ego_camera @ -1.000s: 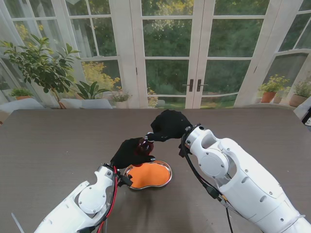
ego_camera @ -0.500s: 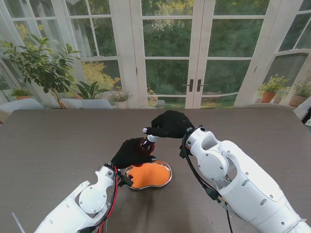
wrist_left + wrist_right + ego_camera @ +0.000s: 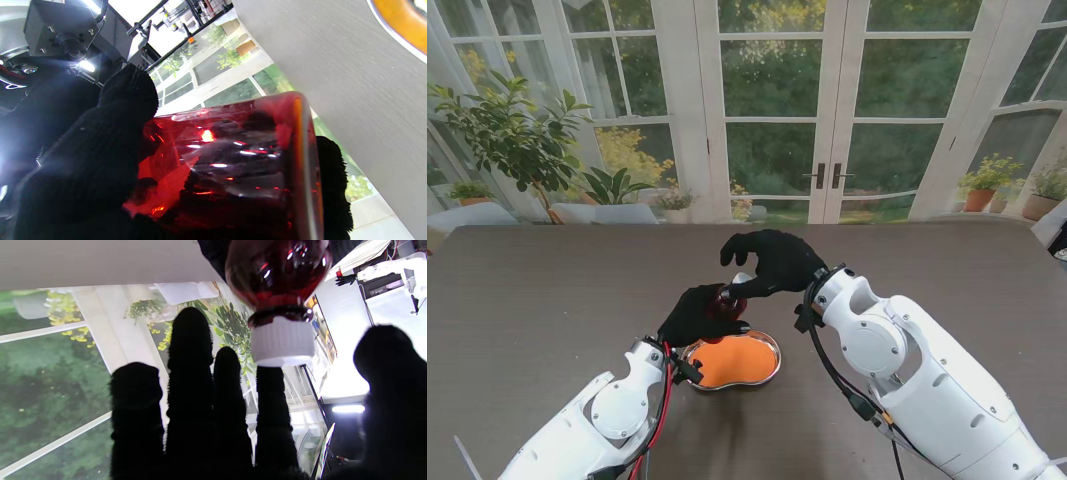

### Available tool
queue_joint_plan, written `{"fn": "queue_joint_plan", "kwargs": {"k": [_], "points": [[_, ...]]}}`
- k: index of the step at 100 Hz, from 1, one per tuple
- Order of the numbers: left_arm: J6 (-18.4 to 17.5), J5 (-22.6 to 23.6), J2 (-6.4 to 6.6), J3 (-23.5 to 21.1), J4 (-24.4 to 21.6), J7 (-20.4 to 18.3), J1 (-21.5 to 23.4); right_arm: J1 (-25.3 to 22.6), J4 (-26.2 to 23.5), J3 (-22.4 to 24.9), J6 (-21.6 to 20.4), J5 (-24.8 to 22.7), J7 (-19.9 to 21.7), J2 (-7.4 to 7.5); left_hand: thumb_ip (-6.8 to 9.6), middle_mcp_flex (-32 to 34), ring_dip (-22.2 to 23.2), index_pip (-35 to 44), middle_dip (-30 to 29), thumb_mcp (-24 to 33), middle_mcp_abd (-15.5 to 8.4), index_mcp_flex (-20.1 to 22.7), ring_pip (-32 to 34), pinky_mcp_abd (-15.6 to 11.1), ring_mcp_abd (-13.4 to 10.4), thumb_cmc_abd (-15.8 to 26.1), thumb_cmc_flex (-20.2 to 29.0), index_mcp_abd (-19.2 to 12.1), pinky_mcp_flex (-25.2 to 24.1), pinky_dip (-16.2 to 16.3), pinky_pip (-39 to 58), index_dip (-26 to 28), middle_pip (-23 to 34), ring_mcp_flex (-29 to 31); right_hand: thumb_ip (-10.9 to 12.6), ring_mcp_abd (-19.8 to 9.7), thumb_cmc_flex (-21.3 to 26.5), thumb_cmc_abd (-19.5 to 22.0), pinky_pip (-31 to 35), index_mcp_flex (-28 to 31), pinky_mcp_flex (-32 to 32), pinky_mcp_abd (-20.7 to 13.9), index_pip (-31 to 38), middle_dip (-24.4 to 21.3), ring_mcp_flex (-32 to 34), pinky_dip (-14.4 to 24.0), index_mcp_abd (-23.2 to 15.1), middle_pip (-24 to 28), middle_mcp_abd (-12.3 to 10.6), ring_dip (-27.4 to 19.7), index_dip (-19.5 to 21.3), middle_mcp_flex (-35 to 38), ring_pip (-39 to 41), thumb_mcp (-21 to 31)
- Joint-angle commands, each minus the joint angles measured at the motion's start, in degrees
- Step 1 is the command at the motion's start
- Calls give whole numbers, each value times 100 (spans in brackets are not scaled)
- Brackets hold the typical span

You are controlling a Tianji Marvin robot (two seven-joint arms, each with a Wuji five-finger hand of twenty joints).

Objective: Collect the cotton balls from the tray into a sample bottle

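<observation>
Late now: sample bottle (image 3: 724,297) gripped in left robot hand (image 3: 695,314) above tray (image 3: 772,352), white cap (image 3: 283,341) still on, right robot hand (image 3: 770,262) spread empty beside cap, no cotton balls visible, collecting all done.

Dark brown table (image 3: 547,290), matte and faintly grained, running edge to edge. Beyond its far side, white French doors (image 3: 827,110) with paired handles at the middle — thick green garden behind the glass. At far left a leafy potted plant (image 3: 512,135); at far right, terracotta pots (image 3: 979,198) with small yellow blooms — indoors, by the look.
</observation>
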Motion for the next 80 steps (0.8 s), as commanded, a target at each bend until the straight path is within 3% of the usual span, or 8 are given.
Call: {"fn": "queue_joint_plan", "kwargs": {"k": [1,21,22,25,30,61,71,80], "points": [[-13,-13,-39,-1,-1,-93,-3,7,68,-70,-49,6,82,-17,57,258,75,364,-42,758,-410,726,99,-91,207,1362,911,-1186,-253,19,-20,102,5,-47,184,-7,461,-221,-83,-155,66,-130,154,-96,-50,-107,-226,84,103,-76,-5,-247,-75,-351],[-25,-17,-44,-4,2,-79,-3,52,200,-191,-184,78,72,-26,58,256,76,360,-42,765,-402,731,100,-80,216,1360,917,-1160,-256,20,-21,97,3,-43,135,-27,1179,-452,-146,8,144,-142,477,-12,-14,-120,-455,308,46,14,145,-345,73,-545],[-26,-17,-44,-4,2,-79,-3,53,205,-195,-190,76,69,-27,59,255,76,360,-43,767,-392,730,100,-79,217,1358,919,-1163,-254,21,-21,97,1,-43,90,-30,1035,-825,-146,29,162,-157,511,10,-2,-123,-441,340,43,22,164,-333,97,58],[-28,-16,-44,-4,2,-78,-2,53,219,-209,-204,75,54,-30,56,257,76,360,-43,763,-400,730,100,-78,209,1358,911,-1171,-252,21,-21,97,2,-46,-376,-52,120,-2194,-138,80,223,-180,609,67,54,-133,-421,419,38,37,216,-283,158,2856],[-31,-11,-44,-5,3,-75,-2,51,244,-229,-229,78,13,-39,56,256,76,361,-43,765,-399,730,100,-85,208,1354,910,-1173,-247,22,-18,98,2,-47,-581,-101,-57,-2531,-124,165,306,-232,733,128,156,-151,-377,519,25,71,269,-211,249,3682],[-40,-9,-46,-17,-1,-61,4,56,362,-296,-249,147,-150,-87,55,244,76,360,-44,764,-395,727,100,-80,212,1363,911,-1177,-249,23,-19,97,-5,-50,-500,-447,442,-2268,120,647,1050,-518,1268,399,767,-317,139,928,2,438,369,814,993,4009],[-39,-9,-45,-20,-4,-64,5,66,407,-319,-238,134,-239,-109,54,236,76,358,-44,760,-388,726,99,-80,214,1366,908,-1163,-249,24,-19,96,-7,-53,-1336,-597,774,-2255,253,786,1291,-667,1803,680,774,-460,313,885,14,494,-539,1266,1547,3999],[-36,-10,-45,-28,-10,-59,11,80,461,-343,-234,169,-321,-135,53,236,77,357,-43,757,-394,724,99,-80,210,1372,905,-1176,-249,24,-19,95,-6,-56,-1509,-744,1043,-2241,386,926,1518,-733,2338,770,797,-488,336,895,16,571,-963,1709,1966,3986]]}}
